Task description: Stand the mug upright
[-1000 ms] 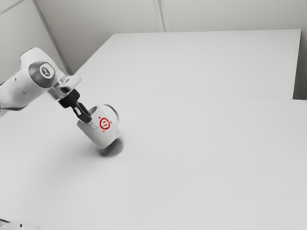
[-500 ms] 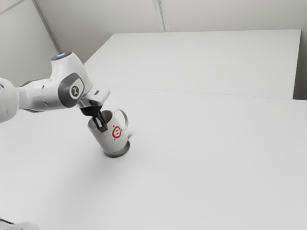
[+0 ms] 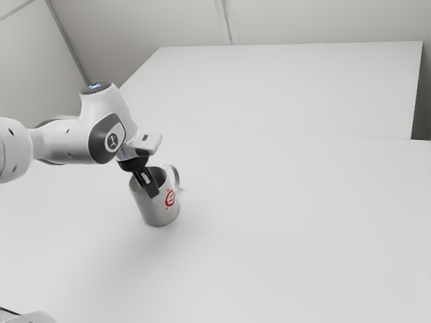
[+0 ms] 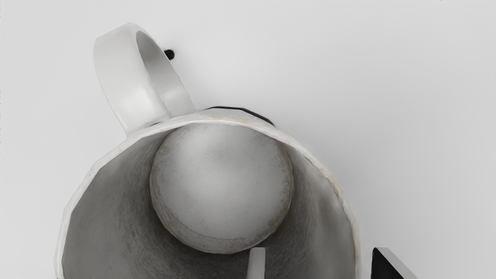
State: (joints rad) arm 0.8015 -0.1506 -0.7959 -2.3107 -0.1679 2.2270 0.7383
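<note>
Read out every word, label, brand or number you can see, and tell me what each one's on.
No words or numbers can be read.
Mug: a red round emblem, no legible lettering.
Arm: a round badge on its side and a blue mark on top, both too small to read.

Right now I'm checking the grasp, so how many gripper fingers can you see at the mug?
2. One finger is inside the mug, within its rim; the other finger is outside the mug's wall.
</note>
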